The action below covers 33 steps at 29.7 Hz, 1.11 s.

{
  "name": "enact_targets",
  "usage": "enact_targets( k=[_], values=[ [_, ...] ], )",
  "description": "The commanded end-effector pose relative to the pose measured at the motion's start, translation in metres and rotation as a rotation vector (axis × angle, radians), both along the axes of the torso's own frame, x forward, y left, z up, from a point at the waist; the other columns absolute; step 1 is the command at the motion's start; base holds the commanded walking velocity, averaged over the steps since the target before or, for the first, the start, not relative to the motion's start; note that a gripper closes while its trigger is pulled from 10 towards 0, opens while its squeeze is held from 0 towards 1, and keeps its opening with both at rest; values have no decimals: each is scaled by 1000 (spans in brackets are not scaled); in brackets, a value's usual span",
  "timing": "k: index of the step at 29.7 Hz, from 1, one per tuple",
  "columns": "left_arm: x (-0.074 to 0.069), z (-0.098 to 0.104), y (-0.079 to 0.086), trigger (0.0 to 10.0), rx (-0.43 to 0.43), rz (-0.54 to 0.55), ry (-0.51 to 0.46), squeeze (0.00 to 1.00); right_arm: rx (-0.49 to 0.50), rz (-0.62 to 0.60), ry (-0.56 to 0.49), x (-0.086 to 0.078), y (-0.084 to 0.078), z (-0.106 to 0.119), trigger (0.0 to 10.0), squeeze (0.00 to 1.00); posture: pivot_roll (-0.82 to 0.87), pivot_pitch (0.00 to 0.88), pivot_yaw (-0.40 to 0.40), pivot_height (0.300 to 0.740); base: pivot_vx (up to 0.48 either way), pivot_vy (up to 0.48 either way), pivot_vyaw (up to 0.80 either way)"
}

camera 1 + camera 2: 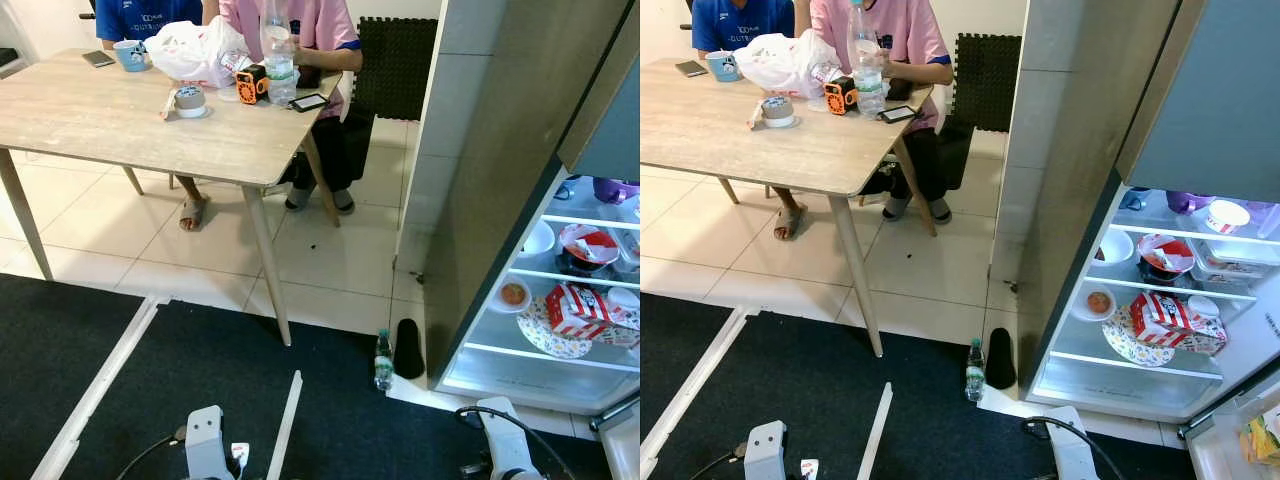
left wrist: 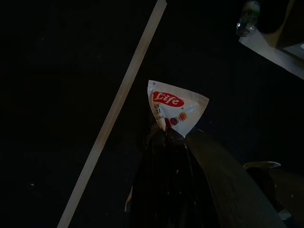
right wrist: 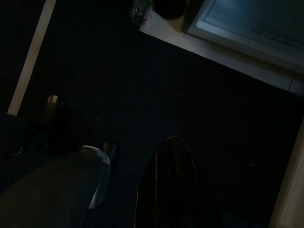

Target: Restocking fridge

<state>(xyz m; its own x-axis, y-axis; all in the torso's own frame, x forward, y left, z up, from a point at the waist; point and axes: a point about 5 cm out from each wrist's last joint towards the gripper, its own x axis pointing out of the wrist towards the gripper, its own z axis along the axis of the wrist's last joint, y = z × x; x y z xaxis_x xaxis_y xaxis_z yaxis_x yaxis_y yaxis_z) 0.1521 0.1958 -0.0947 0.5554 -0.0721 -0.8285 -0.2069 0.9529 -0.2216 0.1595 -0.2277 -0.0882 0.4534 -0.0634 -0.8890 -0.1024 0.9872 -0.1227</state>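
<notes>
my left gripper [image 2: 166, 135] pinches one white life sauce sachet [image 2: 174, 108] low over the black carpet [image 1: 180, 390]; i can't tell my right gripper's [image 3: 173, 147] spread. one small bottle [image 1: 383, 360] stands by the open fridge [image 1: 1160, 300]. two people sit behind one wooden table [image 1: 120, 120].

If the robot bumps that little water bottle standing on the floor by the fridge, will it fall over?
Probably. The water bottle is tall and narrow and stands upright on the dark mat, so a nudge would likely tip it. Its round body would then probably roll. It looks like light plastic.
</notes>
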Motion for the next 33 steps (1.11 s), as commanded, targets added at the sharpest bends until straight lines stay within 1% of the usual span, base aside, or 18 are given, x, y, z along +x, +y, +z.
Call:
enact_targets(
  k=[1, 7, 10, 15, 18, 21, 23, 26, 28, 31, 33],
  values=[
    [-5, -2, 2, 10000, -1, 5, 20, 0, 1, -3, 12, -4, -1, -1, 10000, 0, -45, 0, 5, 740, 0, 0, 0],
    [-2, -1, 1, 10000, -9, 16, 8, 0, -1, 1, 12, -4, -2, -1, 10000, 0, -37, 0, -5, 740, 0, 0, 0],
    [-8, -3, -1, 10000, -14, 17, 20, 0, -6, 8, 21, -7, -3, -2, 10000, 0, -37, 0, -7, 740, 0, 0, 0],
    [-13, -5, 0, 10000, -15, 22, 31, 0, -9, 11, 24, -8, -3, -2, 10000, 0, -37, 0, -7, 740, 0, 0, 0],
    [-16, -6, 1, 10000, -15, 31, 38, 0, -22, 4, 23, -8, -7, -1, 10000, 0, -40, 0, -6, 740, 0, 0, 0],
    [-17, -6, 2, 10000, -6, 16, 45, 0, -25, -11, 7, -3, -11, 1, 10000, 0, -39, 0, -11, 740, 0, 0, 0],
    [-15, -5, 5, 10000, 3, 24, 39, 0, -31, -10, 4, -1, -12, 2, 10000, 0, -33, 0, -19, 740, 0, 0, 0],
    [-12, -2, 13, 10000, 9, 58, 24, 0, -38, -13, -5, 2, -15, 4, 10000, 0, -43, 0, 7, 740, 0, 0, 0],
    [-14, -2, 16, 10000, 19, 37, 29, 0, -36, -26, -9, 2, -14, 4, 10000, 0, -46, 0, 22, 740, 0, 0, 0],
    [-15, -2, 20, 10000, 27, 43, 29, 0, -27, -35, -6, -1, -10, 2, 10000, 0, -41, 0, 27, 740, 0, 0, 0],
    [-14, 0, 29, 10000, 44, 69, 22, 0, -20, -11, 21, -9, -3, -3, 10000, 0, -28, 0, 42, 740, 0, 0, 0]
  ],
)
